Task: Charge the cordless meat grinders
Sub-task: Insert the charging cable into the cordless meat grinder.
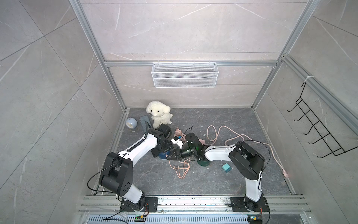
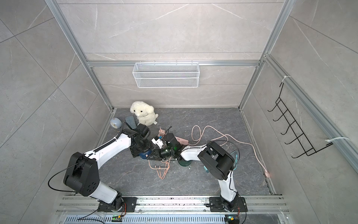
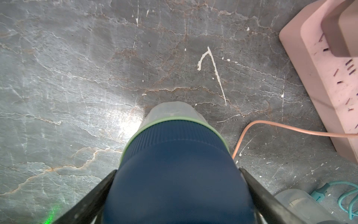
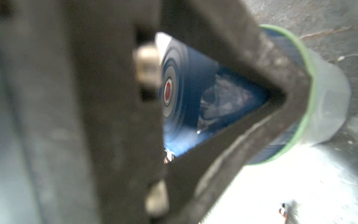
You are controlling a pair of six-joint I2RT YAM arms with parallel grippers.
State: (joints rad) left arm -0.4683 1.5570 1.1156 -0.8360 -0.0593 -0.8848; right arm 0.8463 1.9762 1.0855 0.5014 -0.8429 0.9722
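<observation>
1. Top views. We list the navy grinder near the middle of the dark floor, mostly covered by the wrist of the left arm. The green grinder stands just beside it, partly under the right arm. Both grinders show in both top views. Loose pink cable ends lie in front of the pair, and a pink power strip lies behind. Also present are a plush dog and a teal cube.
2. Left wrist view. The left gripper pinches the navy grinder's dome, with one black finger against each side. A clear cup shows beyond its green ring.
3. Right wrist view, blurred. The right gripper has its fingers pressed together, in front of the navy grinder and near its silver hub. We cannot tell whether anything is nipped between them.
</observation>
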